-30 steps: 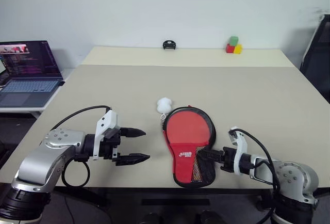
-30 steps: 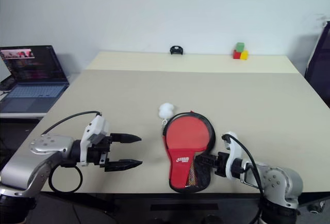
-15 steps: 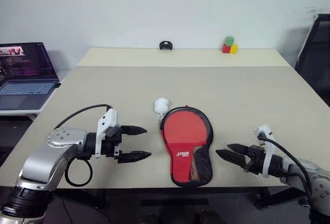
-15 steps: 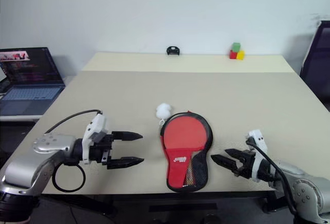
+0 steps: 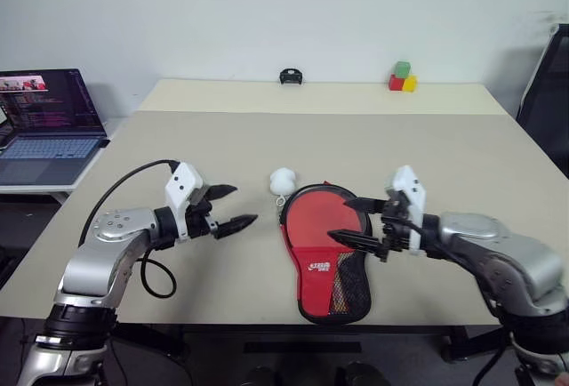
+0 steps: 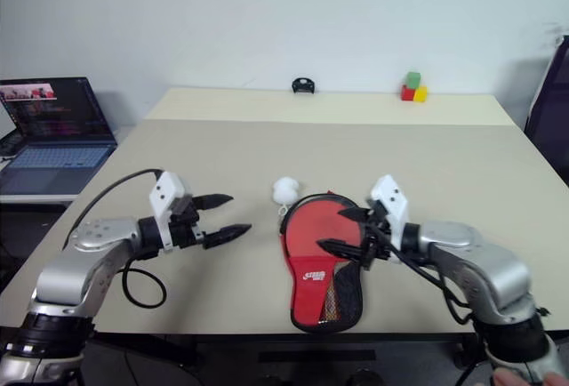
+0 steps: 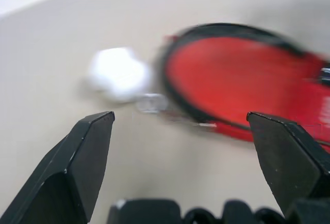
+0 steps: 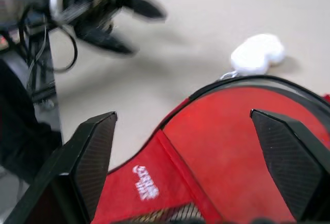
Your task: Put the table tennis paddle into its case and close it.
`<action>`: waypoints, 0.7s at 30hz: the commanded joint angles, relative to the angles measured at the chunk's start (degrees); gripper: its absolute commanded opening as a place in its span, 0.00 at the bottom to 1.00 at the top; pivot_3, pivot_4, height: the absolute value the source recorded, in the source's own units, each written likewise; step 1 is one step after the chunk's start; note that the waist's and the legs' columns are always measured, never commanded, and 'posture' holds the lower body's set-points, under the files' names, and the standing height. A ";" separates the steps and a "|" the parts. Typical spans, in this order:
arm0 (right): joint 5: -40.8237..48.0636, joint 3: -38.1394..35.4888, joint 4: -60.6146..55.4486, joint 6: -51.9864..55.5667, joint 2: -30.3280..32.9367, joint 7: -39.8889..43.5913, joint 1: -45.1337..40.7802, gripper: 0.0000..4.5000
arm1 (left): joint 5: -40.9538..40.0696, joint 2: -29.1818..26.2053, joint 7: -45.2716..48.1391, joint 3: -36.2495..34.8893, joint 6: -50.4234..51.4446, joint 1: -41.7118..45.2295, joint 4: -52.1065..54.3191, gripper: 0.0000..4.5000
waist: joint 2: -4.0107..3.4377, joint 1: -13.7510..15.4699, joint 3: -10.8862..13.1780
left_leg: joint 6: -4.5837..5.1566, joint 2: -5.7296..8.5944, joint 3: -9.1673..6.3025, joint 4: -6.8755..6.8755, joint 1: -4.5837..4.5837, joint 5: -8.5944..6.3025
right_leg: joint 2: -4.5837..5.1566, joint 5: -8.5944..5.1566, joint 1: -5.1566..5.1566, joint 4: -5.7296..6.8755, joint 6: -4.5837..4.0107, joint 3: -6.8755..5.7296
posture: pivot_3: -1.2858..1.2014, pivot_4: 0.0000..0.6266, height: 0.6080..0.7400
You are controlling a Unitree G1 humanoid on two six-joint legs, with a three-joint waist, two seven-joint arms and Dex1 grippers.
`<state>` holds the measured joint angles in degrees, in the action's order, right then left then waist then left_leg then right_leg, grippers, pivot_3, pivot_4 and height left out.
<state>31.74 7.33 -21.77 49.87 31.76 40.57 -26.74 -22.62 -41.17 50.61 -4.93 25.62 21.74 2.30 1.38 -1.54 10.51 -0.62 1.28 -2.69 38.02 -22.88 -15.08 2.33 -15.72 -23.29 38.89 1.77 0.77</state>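
The case [image 5: 324, 244] lies flat near the table's front edge, red side up, with its white logo and black mesh pocket toward me and black zipper edging around it. A white fluffy pom [image 5: 283, 180] on a small ring lies at its far left rim. The table tennis paddle is in the case, its red face showing. My right gripper [image 5: 340, 219] hovers open just above the case's round part [image 8: 227, 141], pointing left. My left gripper [image 5: 242, 205] is open with nothing in it. It is left of the case, pointing at the pom [image 7: 117, 73] and the case's rim [image 7: 242, 84].
An open laptop [image 5: 44, 124] sits on a side table at the left. A small black object [image 5: 289, 76] and coloured blocks [image 5: 402, 76] stand at the table's far edge. A black chair [image 5: 547, 92] is at the right. The case lies close to the front edge.
My right gripper left the case's narrow end, opened, rose and swung left over its round part. My left gripper moved forward and turned toward the pom. The case stayed put.
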 commanded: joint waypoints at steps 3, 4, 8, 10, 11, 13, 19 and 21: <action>-8.84 6.29 9.80 -9.33 -3.21 0.18 -3.95 1.00 | -0.11 1.25 -3.47 -2.13 0.26 2.08 0.08 1.00 | -0.01 0.05 0.01 | -0.01 0.00 0.00 0.00 -0.04 0.00 | 0.01 0.00 -0.06 0.00 0.00 0.00 | 0.52 0.24 1.00; -10.23 7.04 11.86 -10.78 -3.85 0.10 -4.22 1.00 | -1.08 1.63 -3.86 -2.33 1.87 2.62 0.00 1.00 | 0.00 0.05 0.01 | -0.01 0.00 -0.01 0.00 -0.06 0.00 | 0.01 0.00 -0.07 -0.01 0.00 0.00 | 0.52 0.24 1.00; -14.91 7.62 16.57 -14.49 -5.21 -1.63 -4.31 1.00 | -1.24 3.52 -6.88 -1.19 7.21 6.53 -2.55 1.00 | 0.00 0.11 0.00 | -0.01 0.00 -0.01 0.02 -0.03 0.00 | 0.02 0.00 -0.05 0.01 0.00 -0.01 | 0.52 0.24 1.00; -14.27 5.75 16.43 -13.74 -6.42 -2.48 -3.70 1.00 | -0.43 4.70 -8.32 -0.56 8.24 8.97 -4.87 1.00 | 0.00 0.03 0.00 | -0.01 0.00 -0.03 0.05 -0.02 0.01 | 0.00 0.01 -0.04 0.07 0.00 -0.03 | 0.52 0.24 1.00; -14.45 5.43 16.21 -13.64 -6.63 -2.76 -3.21 1.00 | -0.09 5.06 -8.44 -0.20 8.35 10.16 -6.22 1.00 | 0.00 0.01 0.00 | -0.02 0.00 -0.03 0.05 0.00 0.01 | 0.00 0.01 -0.04 0.10 -0.01 -0.02 | 0.52 0.24 1.00; -14.97 5.29 15.82 -13.60 -6.74 -2.90 -2.44 1.00 | 0.48 5.55 -8.39 0.47 8.29 11.86 -8.17 1.00 | 0.01 -0.01 0.00 | -0.02 0.00 -0.03 0.05 0.01 0.01 | -0.02 0.01 -0.04 0.11 -0.01 -0.02 | 0.52 0.24 1.00; -15.44 5.34 14.84 -13.07 -8.46 -4.44 -1.50 1.00 | 6.36 9.26 -9.15 5.02 4.85 21.56 -22.07 1.00 | 0.01 -0.04 -0.01 | -0.02 0.00 -0.02 0.07 0.01 0.01 | -0.04 0.01 -0.04 0.12 -0.01 -0.04 | 0.52 0.24 1.00; -15.51 5.32 14.39 -12.87 -9.07 -4.94 -1.14 1.00 | 8.25 11.01 -8.63 6.61 3.61 24.91 -27.19 1.00 | 0.02 -0.05 -0.01 | -0.03 0.01 -0.01 0.08 0.00 0.01 | -0.05 0.01 -0.04 0.11 -0.01 -0.04 | 0.52 0.24 1.00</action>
<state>16.44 13.99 -4.83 37.27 23.04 36.07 -27.75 -15.93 -30.63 41.86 0.89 31.24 44.04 -22.56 1.40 -1.58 10.51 -0.65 1.29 -2.71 38.09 -22.89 -15.07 2.27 -15.71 -23.32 39.00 1.77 0.73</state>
